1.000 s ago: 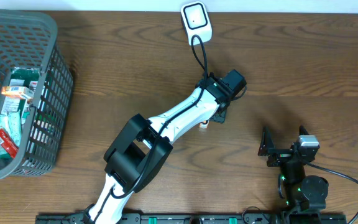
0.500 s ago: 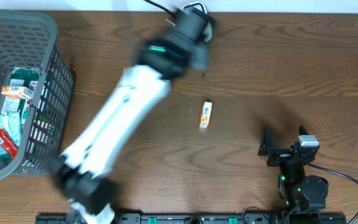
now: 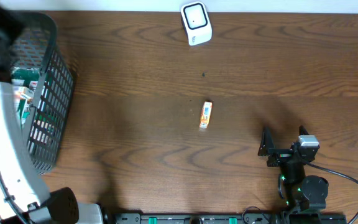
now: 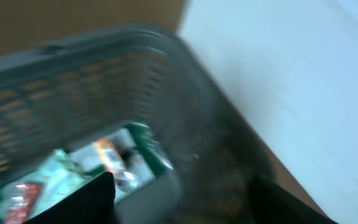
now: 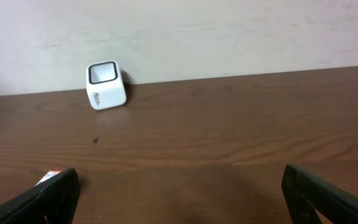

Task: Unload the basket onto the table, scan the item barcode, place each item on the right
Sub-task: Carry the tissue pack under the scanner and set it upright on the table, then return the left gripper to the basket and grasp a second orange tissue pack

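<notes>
The item, a small orange and white box (image 3: 206,115), lies flat on the wood table near its middle, apart from both grippers. One corner of it (image 5: 50,176) shows by my right gripper's left finger. The white barcode scanner (image 3: 196,23) stands at the table's far edge (image 5: 106,84). My left gripper (image 4: 185,208) hangs open over the grey basket (image 4: 73,106) at the far left, nothing between its fingers. My right gripper (image 5: 182,199) rests wide open and empty at the front right, facing the scanner.
The mesh basket (image 3: 51,93) holds several green, white and red packets (image 4: 104,162). My white left arm (image 3: 5,155) crosses the basket's near side. The right arm's base (image 3: 303,186) sits at the front edge. A pale wall runs behind the table.
My left arm has swung from the item at mid table, past the scanner, over to the basket. The item stays lying on the table. The right arm has not moved.
</notes>
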